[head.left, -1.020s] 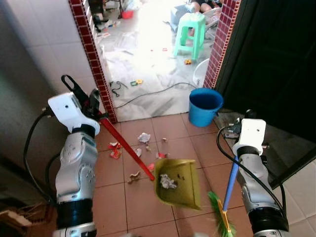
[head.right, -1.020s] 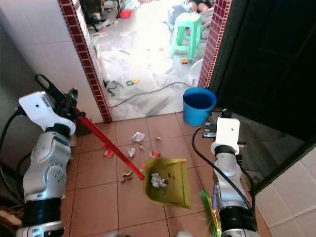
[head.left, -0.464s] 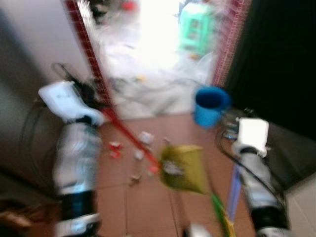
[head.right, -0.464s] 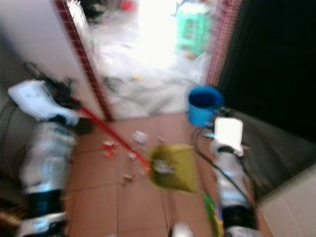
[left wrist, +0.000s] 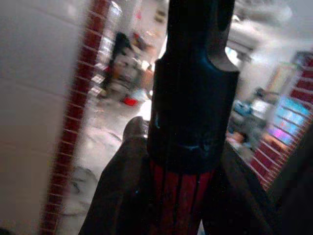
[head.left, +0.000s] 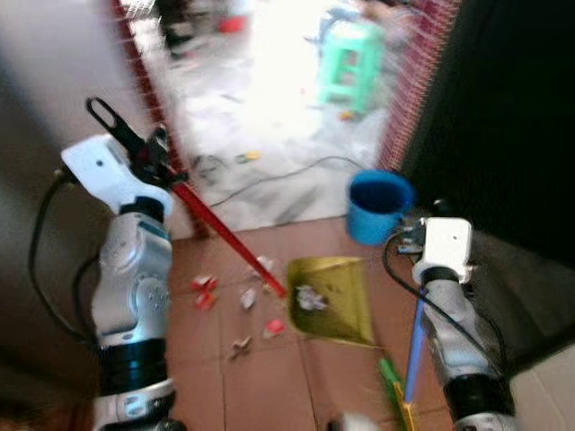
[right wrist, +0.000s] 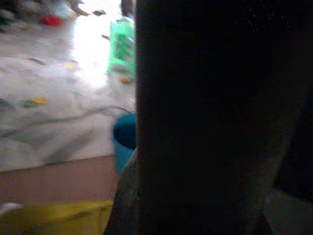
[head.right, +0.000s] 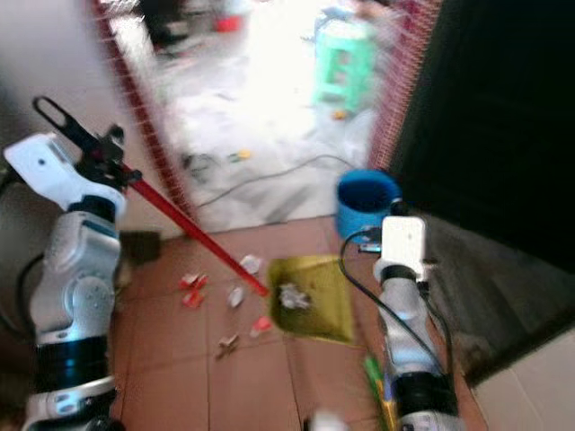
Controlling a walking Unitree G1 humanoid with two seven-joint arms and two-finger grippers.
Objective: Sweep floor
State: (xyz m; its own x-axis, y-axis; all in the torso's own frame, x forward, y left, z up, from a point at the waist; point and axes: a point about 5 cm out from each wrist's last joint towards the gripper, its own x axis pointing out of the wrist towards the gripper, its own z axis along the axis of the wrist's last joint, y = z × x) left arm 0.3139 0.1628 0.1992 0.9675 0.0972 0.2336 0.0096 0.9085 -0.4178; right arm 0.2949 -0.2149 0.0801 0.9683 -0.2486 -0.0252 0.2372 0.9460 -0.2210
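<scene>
Above the tiled floor (head.left: pixel 260 377), one yellow dustpan (head.left: pixel 331 287), its red handle (head.left: pixel 225 238) clamped in the left end effector (head.left: pixel 148 162).

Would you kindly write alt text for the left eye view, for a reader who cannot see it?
The left pincer holds the red handle of a yellow dustpan raised above the terracotta tiled floor, with scraps of litter below it. On the right stands a blue broom handle; a blue bucket stands by the doorway, a green stool beyond.

A blue bucket (head.left: pixel 379 206) stands by the doorway; beyond it, a green stool (head.left: pixel 347 61).
</scene>
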